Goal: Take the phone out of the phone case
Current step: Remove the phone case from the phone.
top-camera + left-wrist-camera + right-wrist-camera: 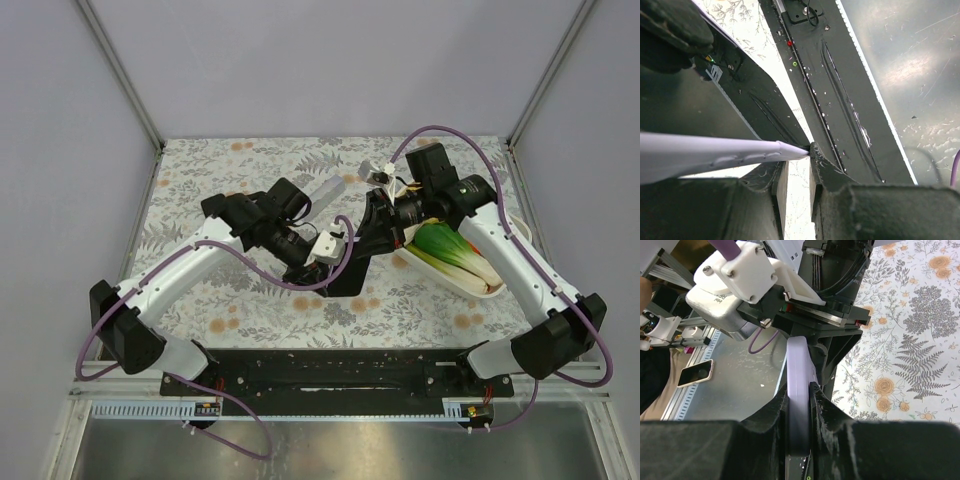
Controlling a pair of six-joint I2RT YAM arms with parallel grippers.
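Right gripper (799, 396) pinches smooth lavender phone case (797, 360).
Left gripper (799, 159) slightly parted; rounded case corner touches its fingertip (817, 157).

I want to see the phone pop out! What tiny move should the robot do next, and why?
Probably the left claw should push on the phone case corner to peel it: the right claw clamps its edge, and the left one sits slightly open at that corner.
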